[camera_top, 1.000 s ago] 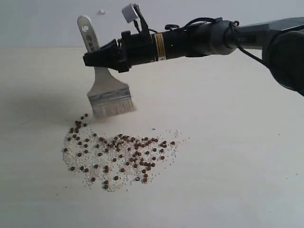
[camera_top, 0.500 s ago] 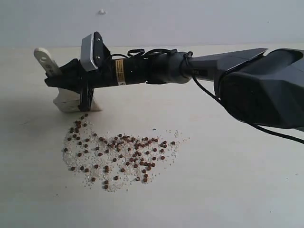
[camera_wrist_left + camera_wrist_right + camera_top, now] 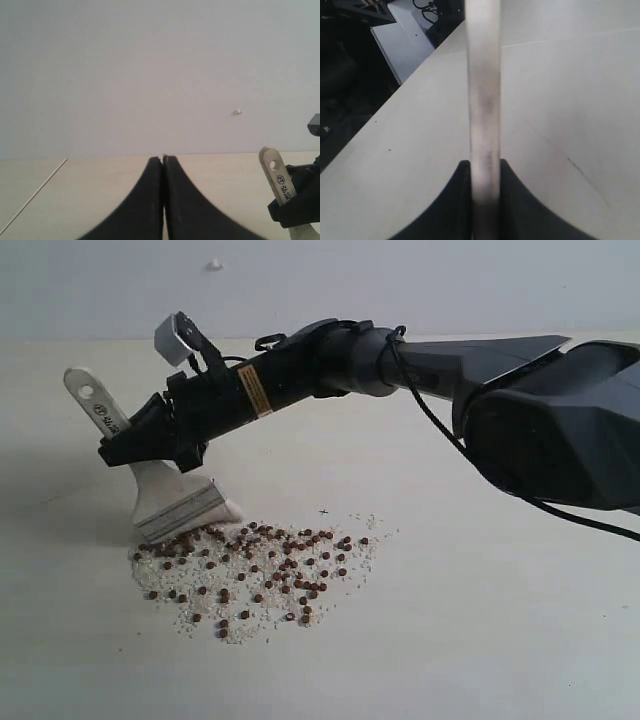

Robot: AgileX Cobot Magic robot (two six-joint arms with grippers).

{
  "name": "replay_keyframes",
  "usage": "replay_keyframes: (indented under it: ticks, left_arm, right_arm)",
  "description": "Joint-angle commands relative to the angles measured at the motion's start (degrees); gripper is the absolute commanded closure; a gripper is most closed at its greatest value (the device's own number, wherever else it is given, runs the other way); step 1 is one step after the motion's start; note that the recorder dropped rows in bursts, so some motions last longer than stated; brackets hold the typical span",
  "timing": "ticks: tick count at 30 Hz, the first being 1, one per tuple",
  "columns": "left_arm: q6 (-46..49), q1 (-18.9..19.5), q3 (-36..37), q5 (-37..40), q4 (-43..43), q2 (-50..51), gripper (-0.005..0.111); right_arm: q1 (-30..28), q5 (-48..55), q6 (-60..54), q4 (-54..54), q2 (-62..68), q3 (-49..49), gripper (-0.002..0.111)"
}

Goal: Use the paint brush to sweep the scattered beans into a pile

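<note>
Exterior view: the black right gripper (image 3: 128, 445), its arm sloping downward, clamps a pale wooden paint brush (image 3: 178, 508) (bristles below it touch reddish-brown beans (image 3: 270, 560)); the left gripper (image 3: 163, 165) is closed.

A matte black tubular arm (image 3: 340, 365) is marked with a yellow label (image 3: 254, 390), draped with thin black cables (image 3: 425, 415) and topped by a small grey box (image 3: 174, 336); smooth black tapered fingers (image 3: 130, 447) are fitted.

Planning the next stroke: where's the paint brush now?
Exterior view, left of centre: the paint brush, in the right end effector, touches the beans' upper-left edge.
</note>
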Motion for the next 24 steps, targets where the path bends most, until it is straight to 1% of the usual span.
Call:
replay_keyframes:
  ticks: [1,3,6,13,16,18,21,24]
  left_arm:
    - [0.13,-0.34,0.19,-0.01,-0.48,-0.31,0.107]
    - [0.13,-0.34,0.19,-0.01,-0.48,-0.31,0.107]
    - [0.13,-0.34,0.19,-0.01,-0.48,-0.31,0.107]
    - [0.13,-0.34,0.19,-0.01,-0.48,-0.31,0.107]
    - [0.13,-0.34,0.19,-0.01,-0.48,-0.31,0.107]
    - [0.13,-0.34,0.19,-0.01,-0.48,-0.31,0.107]
    - [0.13,-0.34,0.19,-0.01,-0.48,-0.31,0.107]
    - [0.13,-0.34,0.19,-0.01,-0.48,-0.31,0.107]
  right_arm:
    - [-0.11,-0.09,7.81,-3.57,-0.52,0.07,0.108]
    - [-0.11,-0.09,9.9,-3.57,-1.37,0.07,0.108]
    - [-0.11,-0.09,8.07,-3.57,-3.66,0.07,0.108]
    - [0.16,0.62,-6.36,-3.2,-8.73,0.07,0.108]
    - [0.71,4.16,-15.26,0.7,-8.33,0.07,0.108]
    - [1.09,4.49,-20.92,3.49,-6.96,0.07,0.108]
    - [1.81,3.84,-22.83,8.13,-4.5,0.07,0.108]
    - [2.92,3.82,-25.62,8.14,-2.63,0.07,0.108]
